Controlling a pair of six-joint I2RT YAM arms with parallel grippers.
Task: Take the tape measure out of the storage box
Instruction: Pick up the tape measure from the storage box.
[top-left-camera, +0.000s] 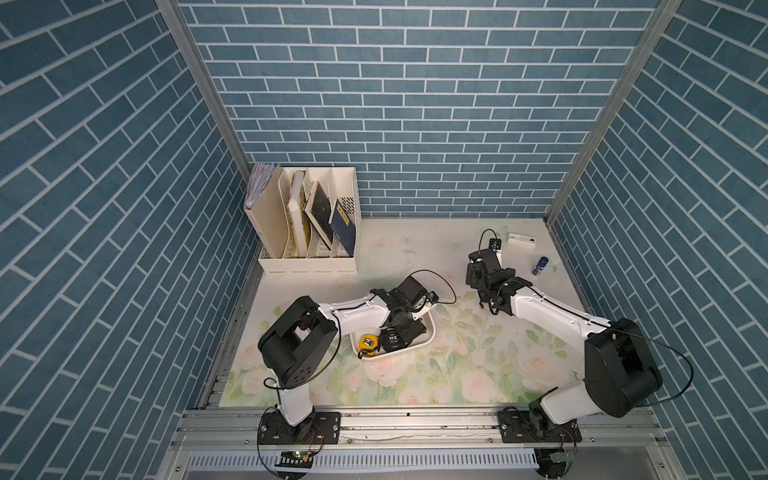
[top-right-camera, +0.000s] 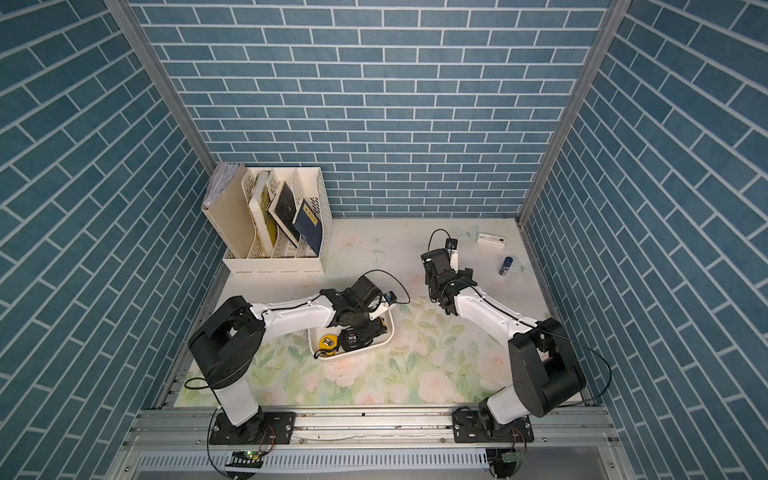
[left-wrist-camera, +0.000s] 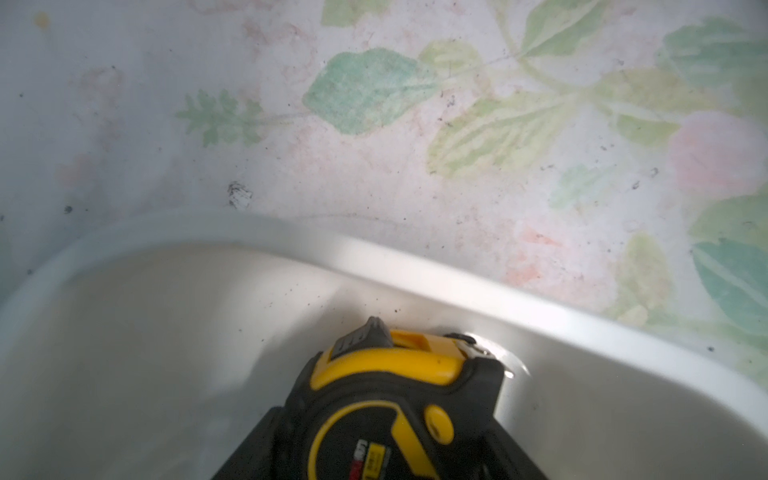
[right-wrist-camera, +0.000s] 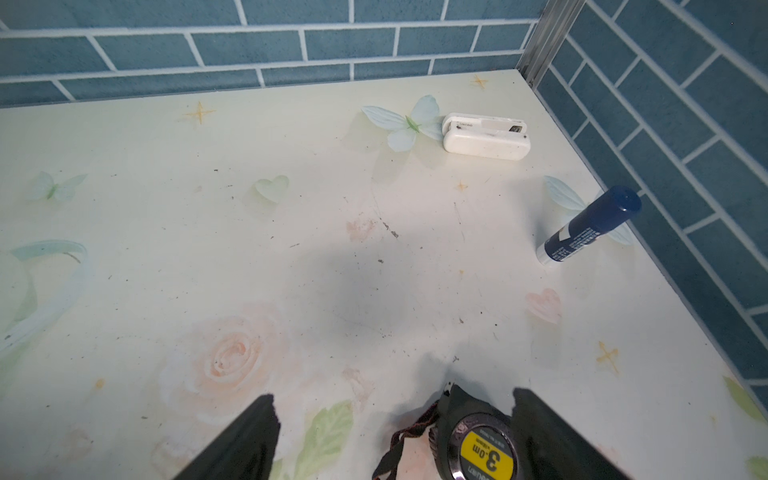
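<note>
A: Where's the tape?
B: On the bench (top-left-camera: 457, 365), inside the box (top-left-camera: 405, 351).
A: Claws?
B: The left claw (top-left-camera: 402, 331) is down in the box, clamped on the black-yellow tape (left-wrist-camera: 386, 386), with a yellow tape (top-left-camera: 368, 341) beside it. The right claw (right-wrist-camera: 392, 397) is wide open, gripping nothing. A 3.0m tape (right-wrist-camera: 478, 440) lies on the bench between its fingers.

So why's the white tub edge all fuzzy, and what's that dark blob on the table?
Left wrist view: the rim of the storage box blurs, probably too close to the lens, with a bright glare spot beside the tape measure. Right wrist view: the blob is a soft shadow on the table.
</note>
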